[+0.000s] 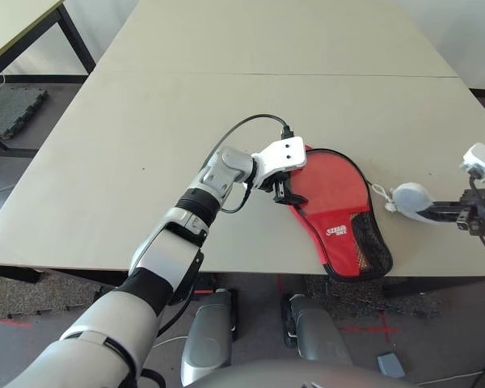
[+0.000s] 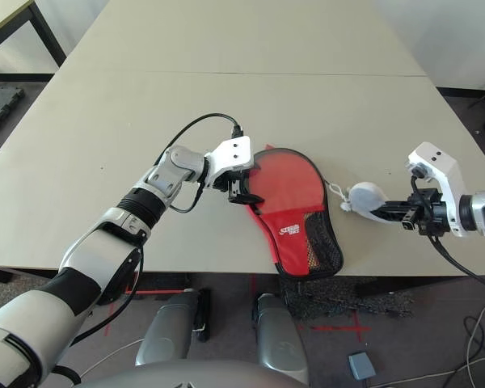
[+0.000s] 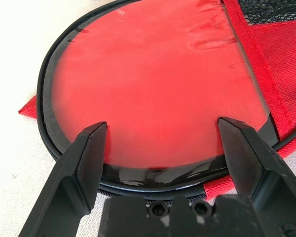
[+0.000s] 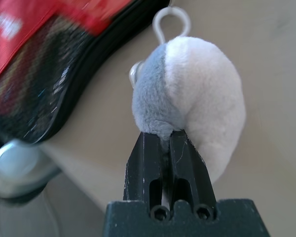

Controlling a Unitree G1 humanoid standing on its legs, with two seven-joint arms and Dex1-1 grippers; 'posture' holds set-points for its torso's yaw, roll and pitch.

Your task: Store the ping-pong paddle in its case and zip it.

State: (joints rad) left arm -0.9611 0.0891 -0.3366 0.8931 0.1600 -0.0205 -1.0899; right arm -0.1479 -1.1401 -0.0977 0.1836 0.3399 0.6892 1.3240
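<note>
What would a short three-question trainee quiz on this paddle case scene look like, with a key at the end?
1. True or false: the right gripper is shut on the plush.
2. The left gripper is: A) open at the edge of the case; B) shut on the zipper; C) lifted far from the table.
3. Which part of the case overhangs the table's near edge?

Key: 1 true; 2 A; 3 the narrow handle end with the mesh pocket.
</note>
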